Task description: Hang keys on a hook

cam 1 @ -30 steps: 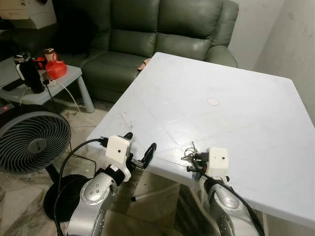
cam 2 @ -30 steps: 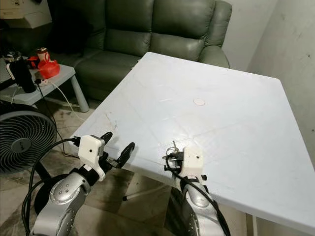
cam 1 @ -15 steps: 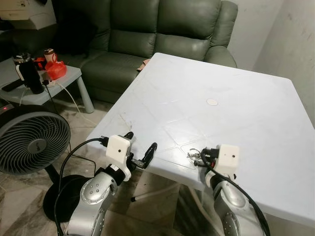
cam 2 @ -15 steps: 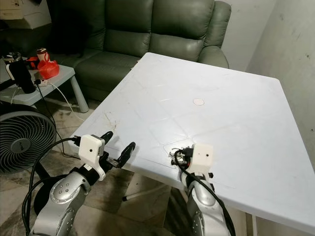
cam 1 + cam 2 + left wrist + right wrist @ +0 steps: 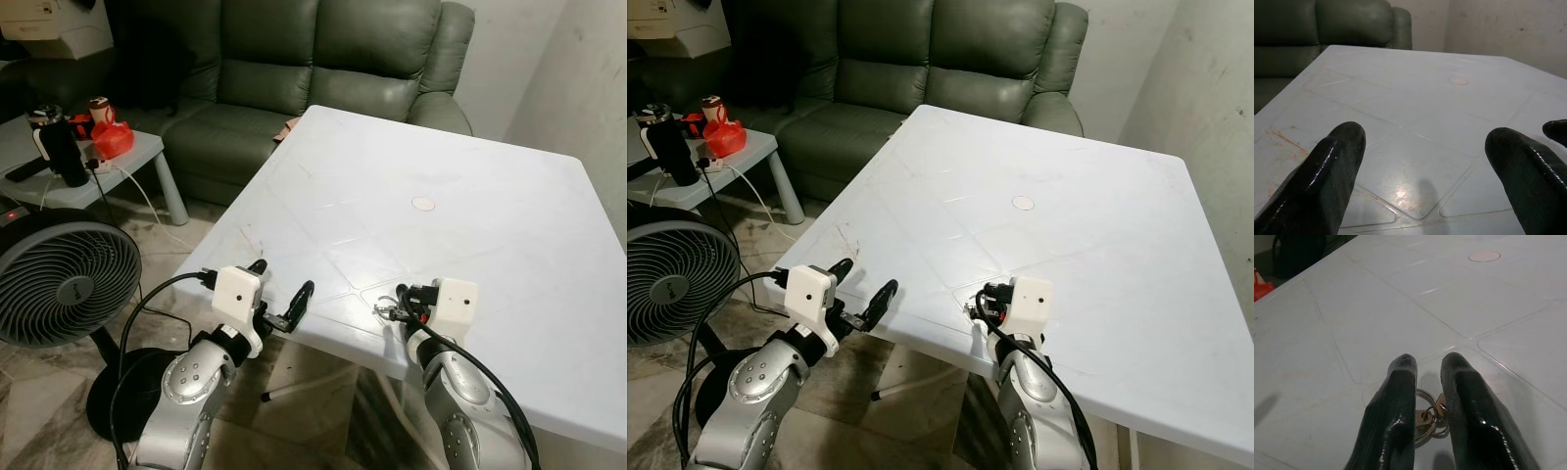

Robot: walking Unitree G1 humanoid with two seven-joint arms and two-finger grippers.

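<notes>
**Keys pinched at the bench's near edge**

Head views: our right claw (image 5: 400, 305) grips metal keys (image 5: 384, 310) above the smooth white bench (image 5: 470, 215); left claw (image 5: 280, 294) gapes.

Right wrist: 2 glossy black fingers (image 5: 1396, 421) clamp brassy rings.

The right tool (image 5: 396, 304) has swung rightward over the table (image 5: 470, 206); the keys (image 5: 1427, 417) came along.

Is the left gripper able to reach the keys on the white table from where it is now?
Probably yes. The left gripper hangs open at the near edge of the white table, with bare tabletop between it and the keys. But the right gripper already has its fingers closed around them.
</notes>
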